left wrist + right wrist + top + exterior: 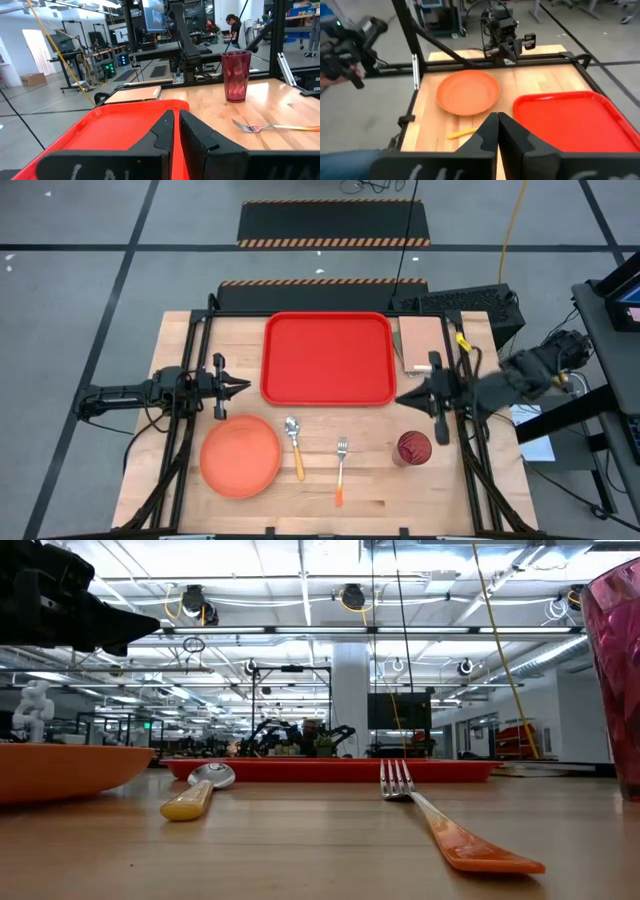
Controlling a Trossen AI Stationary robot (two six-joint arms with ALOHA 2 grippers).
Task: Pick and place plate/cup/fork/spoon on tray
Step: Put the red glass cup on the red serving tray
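The red tray (327, 358) lies at the table's far middle with nothing on it. In front of it, from left to right, lie the orange plate (240, 456), the spoon (294, 442) and the fork (341, 470). The dark red cup (413, 448) stands upright at the right. My left gripper (243, 386) is shut and level at the tray's left near corner, pointing right, and holds nothing. My right gripper (402, 398) is shut and hangs above the table between the tray's right near corner and the cup, pointing left. Its wrist view shows the plate (468, 91) and the tray (570, 117).
A tan pad (421, 343) lies right of the tray at the far right. Dark frame rails run along the table's left and right sides (185, 430). Bare wood lies open between the tray's near rim and the row of tableware. A person sits far off in the room (234, 27).
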